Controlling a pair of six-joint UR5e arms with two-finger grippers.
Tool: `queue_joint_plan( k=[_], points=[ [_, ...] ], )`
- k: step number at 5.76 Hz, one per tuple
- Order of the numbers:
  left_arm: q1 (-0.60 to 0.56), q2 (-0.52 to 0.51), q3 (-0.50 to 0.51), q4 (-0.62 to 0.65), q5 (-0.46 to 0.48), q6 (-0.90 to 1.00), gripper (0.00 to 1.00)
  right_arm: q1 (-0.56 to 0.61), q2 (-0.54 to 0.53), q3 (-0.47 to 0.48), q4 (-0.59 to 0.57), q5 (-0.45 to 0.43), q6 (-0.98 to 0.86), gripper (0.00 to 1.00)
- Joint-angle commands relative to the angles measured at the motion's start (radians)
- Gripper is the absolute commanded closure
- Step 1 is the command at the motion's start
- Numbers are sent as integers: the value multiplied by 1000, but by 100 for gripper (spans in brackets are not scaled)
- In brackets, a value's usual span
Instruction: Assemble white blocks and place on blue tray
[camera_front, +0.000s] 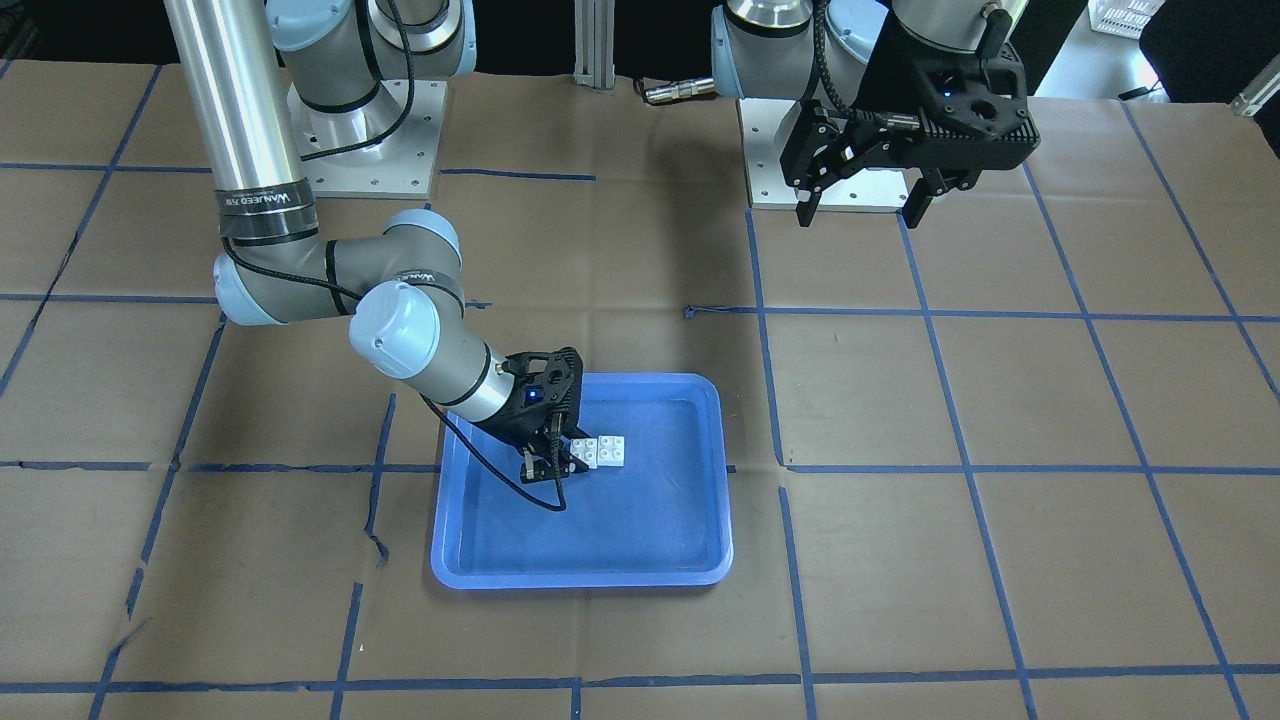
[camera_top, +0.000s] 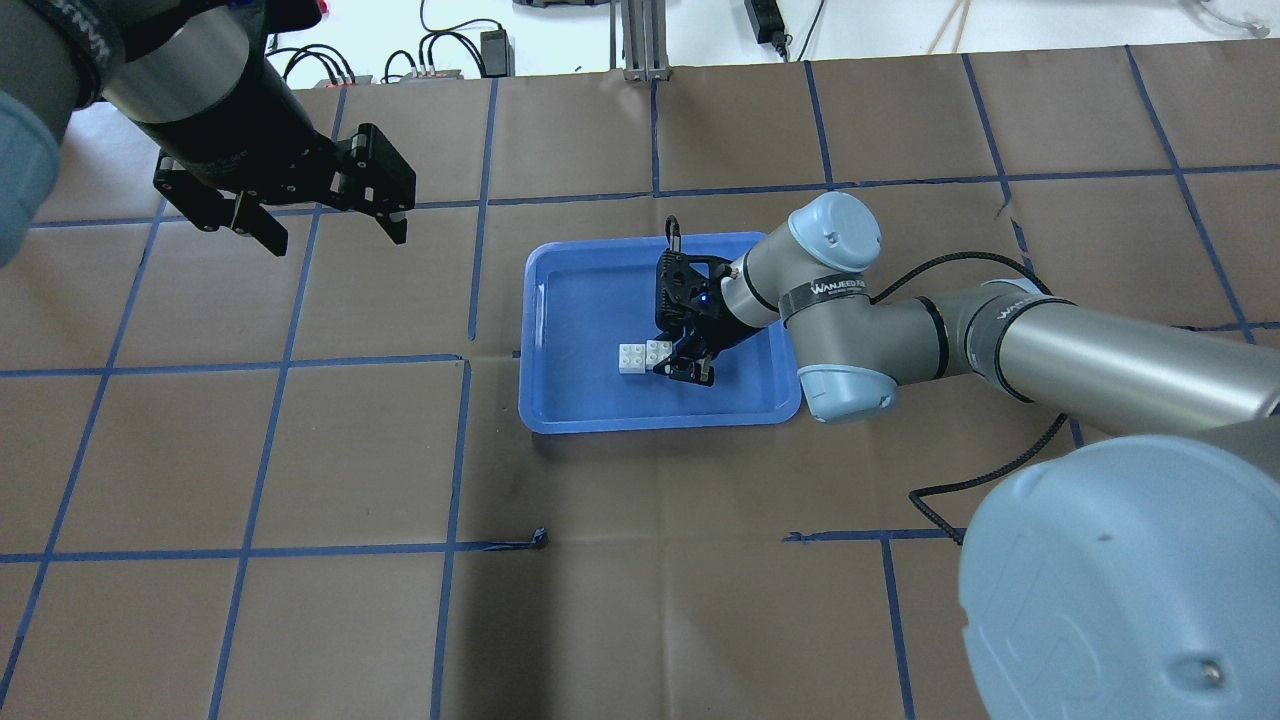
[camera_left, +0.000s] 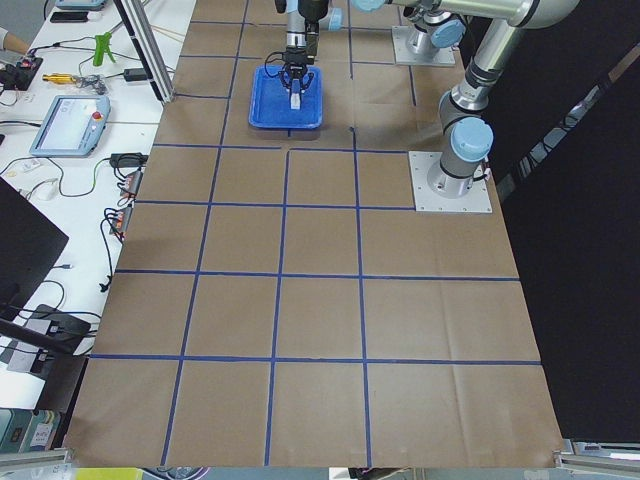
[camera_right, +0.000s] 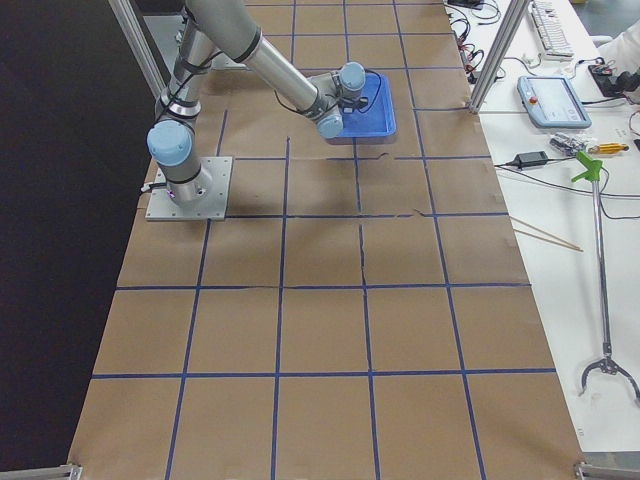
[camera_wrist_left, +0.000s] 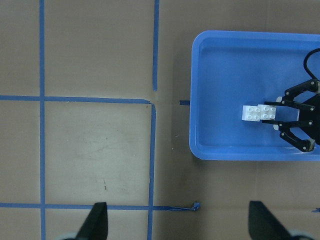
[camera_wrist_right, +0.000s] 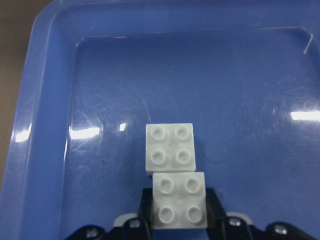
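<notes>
Down low inside the blue tray (camera_front: 582, 577), the right gripper (camera_front: 558, 457) reaches in at a slant, its fingers pointing mostly down. In the right wrist view its two black fingers (camera_wrist_right: 212, 201) lie against opposite sides of the nearer of the two white blocks (camera_wrist_right: 170, 152), so it clasps that block. The second block sits just beyond the fingertips, touching the first, studs up. The nearer block's edge covers the far block's edge, but whether they are pressed together or only abut cannot be told. From above the pair reads as one short white bar, resting on the tray floor near its middle, a little toward the robot's side. A black cable (camera_front: 500, 478) loops from the right wrist down over the tray's rim.

The tray lies flat near the centre of the table (camera_front: 1000, 400), which is covered in brown paper marked with a grid of blue tape lines (camera_front: 925, 313).

The left gripper (camera_top: 335, 235) hangs in the air well apart from the tray, on the robot's left, pointing down at the paper. Its fingers are spread wide with nothing between them; the left wrist view shows both fingertips far apart at the bottom edge, with the tray and blocks off to one side.
</notes>
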Motion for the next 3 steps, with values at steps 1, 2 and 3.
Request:
queue_joint_plan(
  k=[1, 2, 3],
  points=[
    [-3, -1, 1, -2, 0, 0, 1, 0, -1, 0, 1, 2, 7, 12],
    [-3, -1, -1, 0, -1, -3, 1, 0, -5, 0, 2, 2, 9, 12],
    [-3, -3, -1, 0, -1, -3, 1, 0, -8, -3, 5, 1, 28, 2]
  ],
)
